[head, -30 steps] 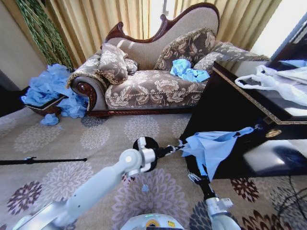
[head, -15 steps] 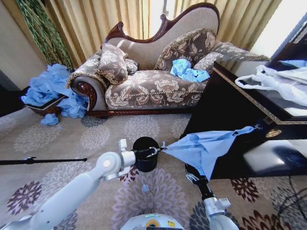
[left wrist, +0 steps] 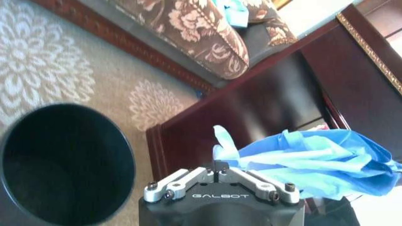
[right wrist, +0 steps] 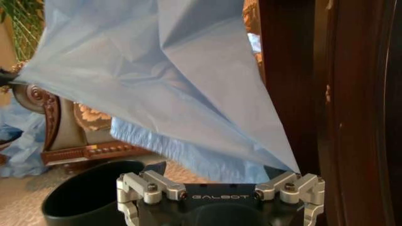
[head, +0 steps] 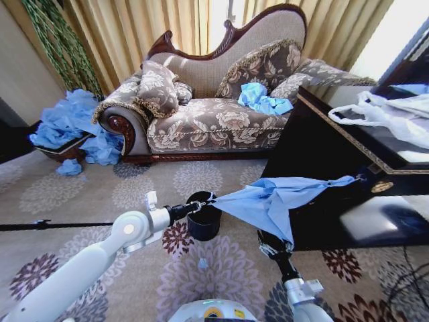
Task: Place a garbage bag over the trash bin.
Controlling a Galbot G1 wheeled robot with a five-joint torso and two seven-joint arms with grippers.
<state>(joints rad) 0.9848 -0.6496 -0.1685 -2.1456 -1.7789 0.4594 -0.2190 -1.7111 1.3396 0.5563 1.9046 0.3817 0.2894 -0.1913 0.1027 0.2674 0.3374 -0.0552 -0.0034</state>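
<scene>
The black trash bin (head: 203,220) stands on the carpet before the sofa; its open mouth (left wrist: 63,165) also shows in the left wrist view. My left gripper (head: 205,199) is just above the bin's rim, shut (left wrist: 217,167) on a corner of the light-blue garbage bag (head: 275,201). The bag (left wrist: 314,160) is stretched right to the dark cabinet's edge. Its lower tip runs down to my right gripper (head: 287,247), which points up beside the cabinet. There the jaws (right wrist: 220,182) look spread, the sheet (right wrist: 169,84) meeting one side of them.
A dark wooden cabinet (head: 315,147) with white plastic bags (head: 389,117) on top walls off the right. The sofa (head: 214,114) lies behind, with blue bags on its seat and a heap (head: 67,124) by its left end. A black rod (head: 53,225) lies on the carpet.
My left gripper has drawn the bag's corner leftward, from right of the bin to over its rim. The bag is stretched wider. The right arm has barely moved.
</scene>
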